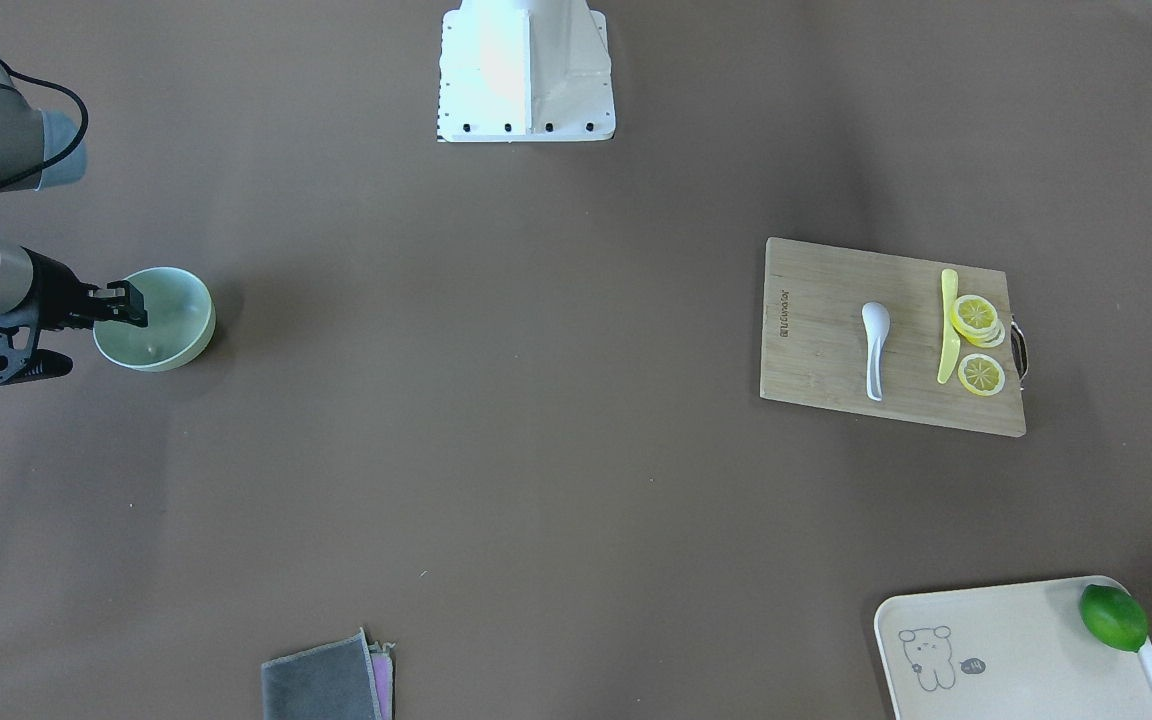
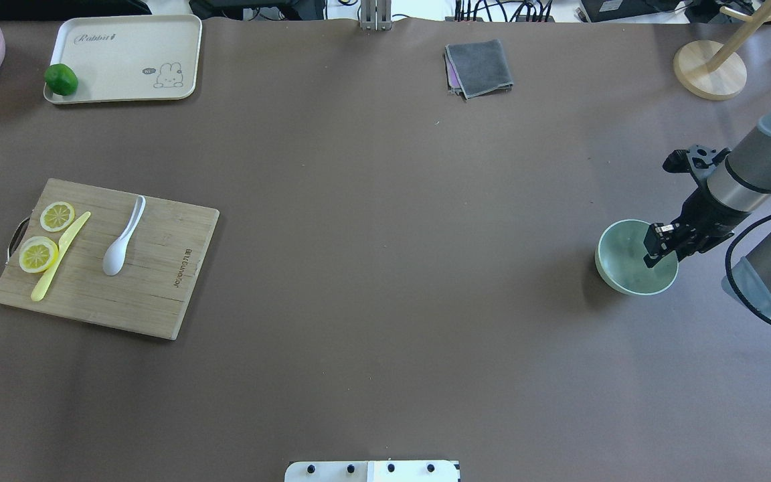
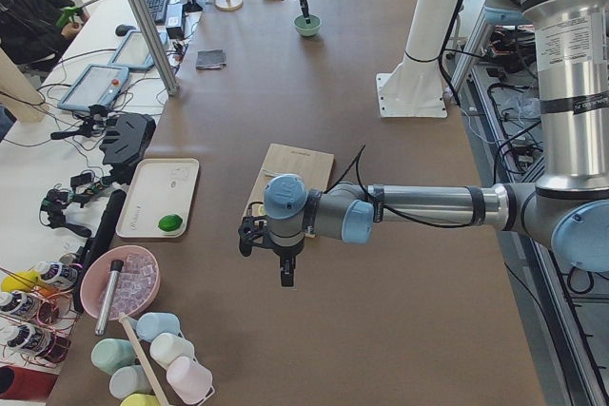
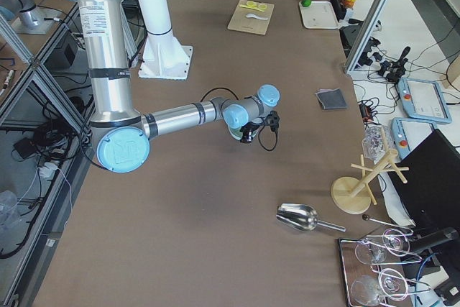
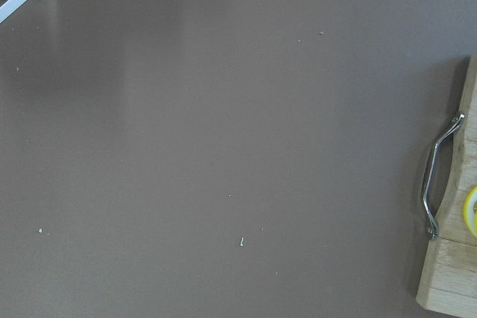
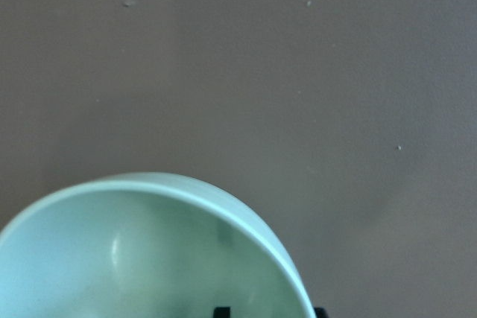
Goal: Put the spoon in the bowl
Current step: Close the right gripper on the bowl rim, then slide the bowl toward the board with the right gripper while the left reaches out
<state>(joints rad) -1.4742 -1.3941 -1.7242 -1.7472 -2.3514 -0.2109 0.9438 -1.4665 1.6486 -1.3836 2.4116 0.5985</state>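
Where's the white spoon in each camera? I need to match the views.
Exterior front-facing: spoon right of centre, on the wooden cutting board.
Overhead exterior: left side, mid-board.
Exterior left: not made out; the left arm covers part of the board.
Exterior right: top centre, tiny, on the board.
Left wrist-mounted: not in it; only the board's handle edge shows.
Right wrist-mounted: not in it.
Shared landmark: the cutting board.

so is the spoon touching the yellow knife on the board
Apart. The overhead view shows the spoon and the yellow knife lying side by side on the cutting board, a strip of bare wood between them.
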